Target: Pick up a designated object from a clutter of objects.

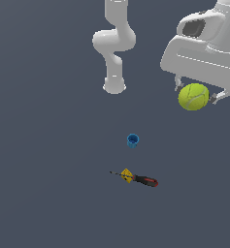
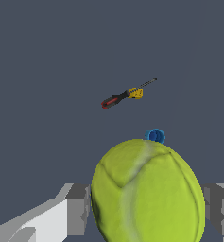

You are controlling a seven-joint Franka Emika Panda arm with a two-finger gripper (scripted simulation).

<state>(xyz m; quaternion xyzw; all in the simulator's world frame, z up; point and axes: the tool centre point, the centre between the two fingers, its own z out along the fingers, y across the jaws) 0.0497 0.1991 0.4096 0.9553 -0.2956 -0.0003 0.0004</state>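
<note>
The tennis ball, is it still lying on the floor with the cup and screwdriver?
No, the tennis ball is clamped in the gripper, high above them.

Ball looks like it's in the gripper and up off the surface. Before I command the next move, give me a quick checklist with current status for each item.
1. Right object held: the tennis ball sits in the gripper, not the cup or cube. Ok.
2. Fingers on both sides: in the wrist view one finger flanks the ball on each side. Ok.
3. Grip firmness: contact force and slip are not visible. Cannot tell.
4. Ball lifted: it appears well above the surface and apart from the other items. Ok.
5. Clutter undisturbed: blue cup stands apart; yellow cube lies against the screwdriver. Ok.
6. Path around the gripper: no object near it. Ok.
</note>
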